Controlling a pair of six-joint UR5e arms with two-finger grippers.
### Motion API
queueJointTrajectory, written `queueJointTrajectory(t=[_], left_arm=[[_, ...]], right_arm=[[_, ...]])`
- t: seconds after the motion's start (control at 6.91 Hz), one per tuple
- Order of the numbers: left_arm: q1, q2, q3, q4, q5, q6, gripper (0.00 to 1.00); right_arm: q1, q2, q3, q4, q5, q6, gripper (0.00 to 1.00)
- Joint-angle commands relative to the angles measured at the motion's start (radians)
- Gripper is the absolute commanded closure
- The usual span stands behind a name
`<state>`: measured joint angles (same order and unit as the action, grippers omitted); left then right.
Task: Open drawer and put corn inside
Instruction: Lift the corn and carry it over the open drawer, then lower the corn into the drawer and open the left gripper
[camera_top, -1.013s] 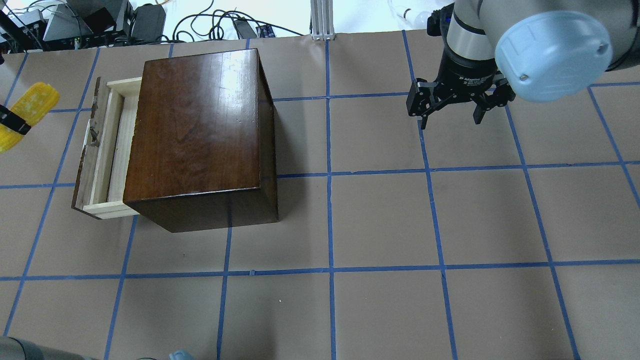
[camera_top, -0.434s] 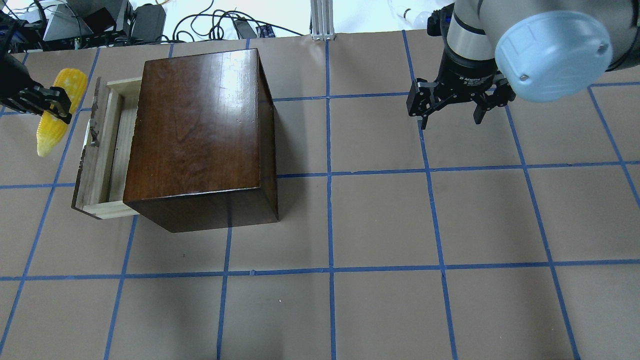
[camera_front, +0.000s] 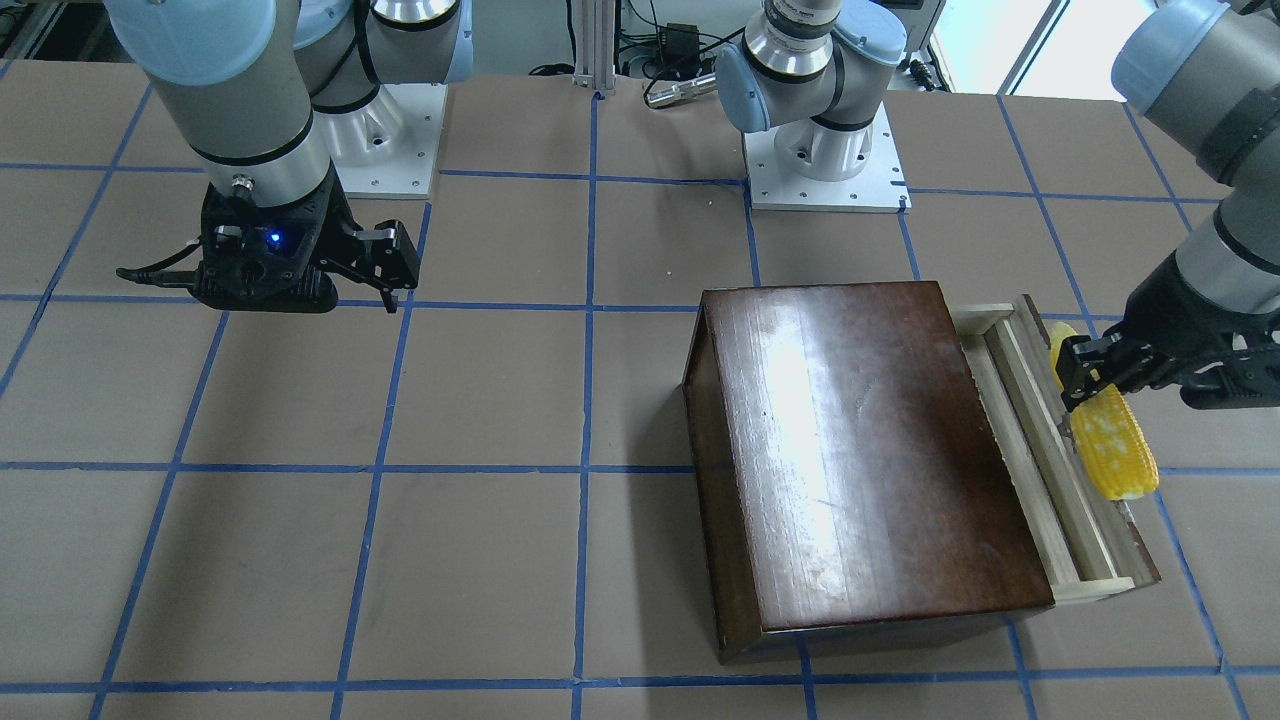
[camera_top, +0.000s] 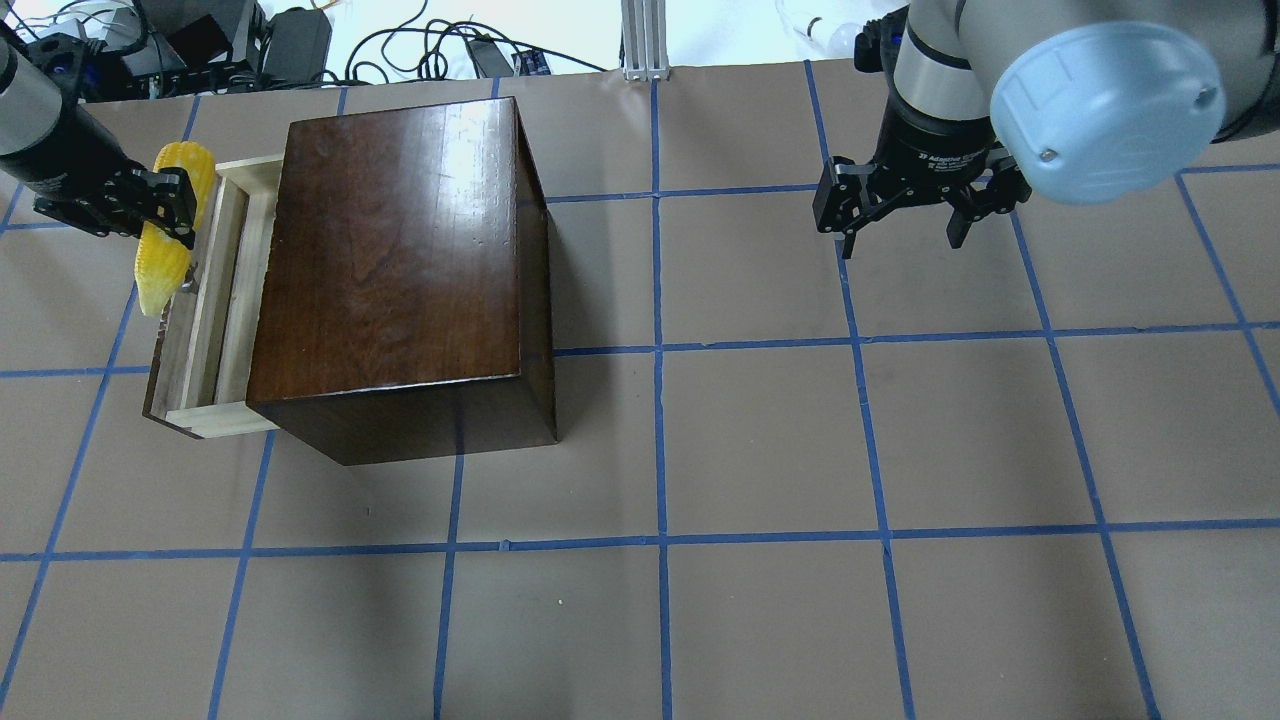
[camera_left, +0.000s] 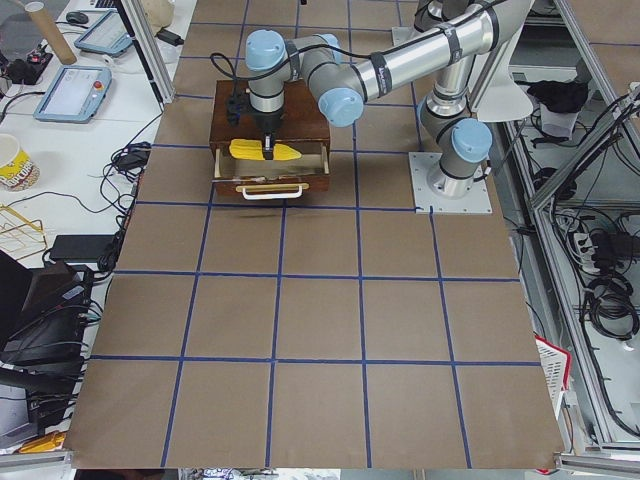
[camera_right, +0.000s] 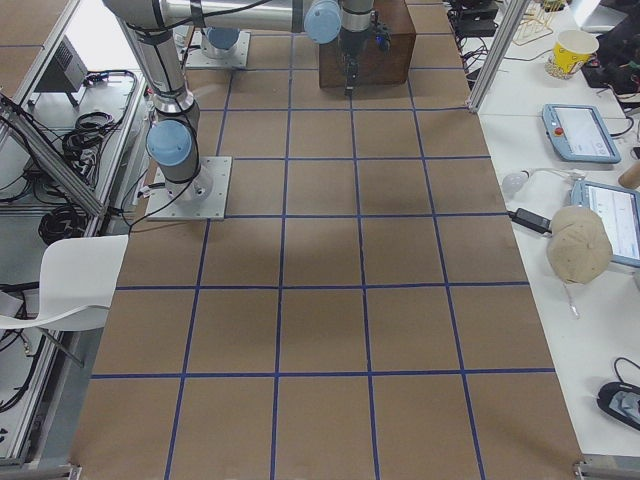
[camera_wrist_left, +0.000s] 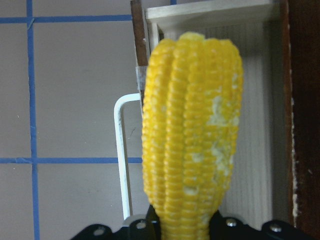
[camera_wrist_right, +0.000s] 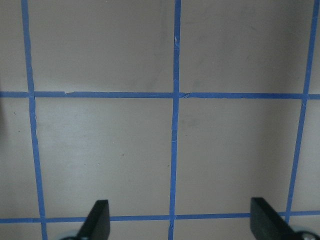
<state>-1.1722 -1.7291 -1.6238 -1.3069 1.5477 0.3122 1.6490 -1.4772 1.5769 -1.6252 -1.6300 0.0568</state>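
Observation:
The drawer (camera_top: 213, 300) of pale wood stands pulled out from the glossy dark-brown box (camera_top: 400, 250) toward the table's left end. My left gripper (camera_top: 160, 208) is shut on the yellow corn (camera_top: 160, 265) and holds it lengthwise above the drawer's worn front panel and outer edge. In the front-facing view the corn (camera_front: 1112, 448) hangs just outside the drawer (camera_front: 1040, 460). In the left wrist view the corn (camera_wrist_left: 192, 135) overlaps the drawer's front edge and part of its pale floor (camera_wrist_left: 257, 125). My right gripper (camera_top: 900, 235) is open and empty, far to the right.
The box (camera_front: 860, 450) covers the drawer's inner part. A white handle (camera_wrist_left: 120, 150) sticks out of the drawer's front. Cables and equipment (camera_top: 200, 40) lie beyond the table's far edge. Both arm bases (camera_front: 825, 170) stand at the robot's side.
My left gripper has carried the corn rightward from the table's left edge to above the drawer's front. The right arm and the drawer have not moved.

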Motion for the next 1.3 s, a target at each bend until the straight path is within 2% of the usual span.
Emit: queueJointTrajectory(t=[0.0,0.14,0.29,0.43,0.58,1.16], left_arm=[[-0.007,0.002,-0.037,-0.015,0.0,-0.05,1.0],[-0.007,0.002,-0.047,-0.014,0.002,-0.054,1.0],[-0.007,-0.012,-0.048,-0.014,0.003,-0.054,0.91],[-0.009,-0.02,-0.048,-0.009,0.029,-0.054,0.1],[-0.007,-0.015,-0.048,-0.012,0.031,-0.054,0.0],[-0.009,0.025,-0.036,-0.014,0.022,-0.054,0.0]], right_arm=[[0.0,0.0,0.0,-0.001,-0.001,0.0,0.0],[0.0,0.0,0.0,-0.001,-0.001,0.0,0.0],[0.0,-0.002,0.0,-0.001,-0.001,0.0,0.0],[0.0,0.0,0.0,0.001,-0.001,0.0,0.0],[0.0,0.0,0.0,0.001,-0.001,0.0,0.0],[0.0,0.0,0.0,0.001,-0.001,0.0,0.0]])
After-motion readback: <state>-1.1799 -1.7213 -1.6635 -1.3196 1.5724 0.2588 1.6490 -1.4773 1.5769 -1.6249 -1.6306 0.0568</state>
